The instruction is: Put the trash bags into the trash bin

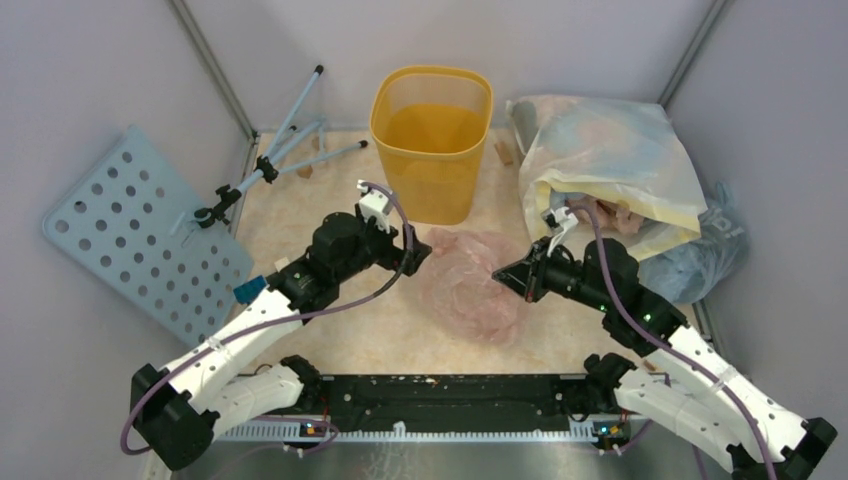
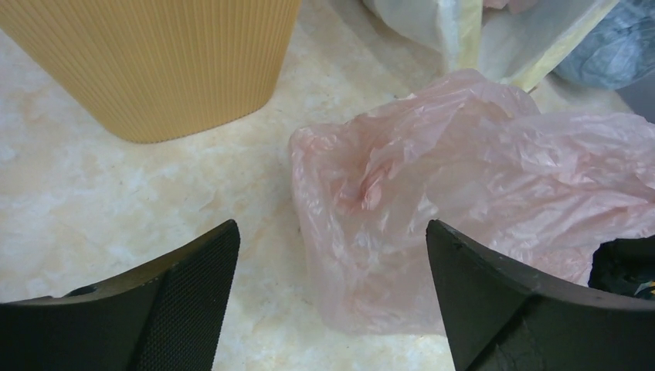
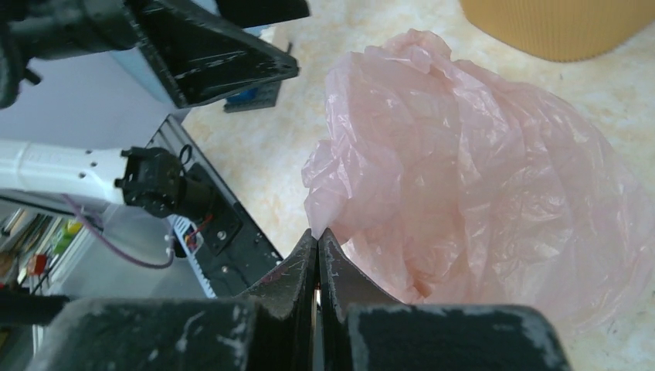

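Left hand (image 2: 332,228) gapes empty beside the bag (image 2: 463,178) at the desk's (image 2: 116,193) middle; right hand (image 3: 317,236) pinches its edge shut.

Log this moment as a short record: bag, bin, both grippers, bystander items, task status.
pink bag: hanging crumpled from the right gripper over the table between the two grippers, outside the bin
bin: upright at the far side, no bag seen inside
left gripper: open wide, facing the bag
right gripper: shut, tips pinching the bag's edge
other: whitish-yellow sack and grey-blue bag far right; perforated blue panel and tripod left
task status: not done
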You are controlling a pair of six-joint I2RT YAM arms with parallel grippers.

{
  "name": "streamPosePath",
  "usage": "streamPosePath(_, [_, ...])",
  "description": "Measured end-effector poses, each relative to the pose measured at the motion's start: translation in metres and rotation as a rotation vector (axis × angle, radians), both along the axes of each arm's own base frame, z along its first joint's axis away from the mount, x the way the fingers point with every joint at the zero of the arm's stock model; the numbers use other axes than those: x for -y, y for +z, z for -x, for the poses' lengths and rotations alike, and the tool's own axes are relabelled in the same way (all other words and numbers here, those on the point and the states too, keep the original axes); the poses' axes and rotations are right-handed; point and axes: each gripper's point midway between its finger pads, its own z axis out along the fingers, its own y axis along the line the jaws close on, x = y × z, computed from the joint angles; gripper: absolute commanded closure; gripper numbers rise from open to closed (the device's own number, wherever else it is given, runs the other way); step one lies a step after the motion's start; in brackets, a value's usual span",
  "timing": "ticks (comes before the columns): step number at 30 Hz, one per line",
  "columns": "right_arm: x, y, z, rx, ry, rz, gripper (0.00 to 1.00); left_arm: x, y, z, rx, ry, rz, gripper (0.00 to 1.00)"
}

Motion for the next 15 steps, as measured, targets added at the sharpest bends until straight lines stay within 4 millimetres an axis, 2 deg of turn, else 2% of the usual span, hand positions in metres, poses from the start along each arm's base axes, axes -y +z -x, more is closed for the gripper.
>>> streamPosePath(4, [-0.001, 0.01, 0.013, 0.064, 0.079, -0.007, 1.0, 0.007, 0.007, 0.003, 0.026, -0.047, 0.02, 0.01])
streamPosePath(10, [-0.005, 0.008, 0.023, 0.091, 0.165, 0.012, 1.0, 0.013, 0.008, 0.007, 0.038, -0.098, 0.021, 0.01])
streamPosePath(15, [-0.006, 0.006, 0.028, 0.097, 0.198, 0.017, 1.0, 0.009, -0.01, -0.004, -0.006, -0.04, -0.019, 0.05])
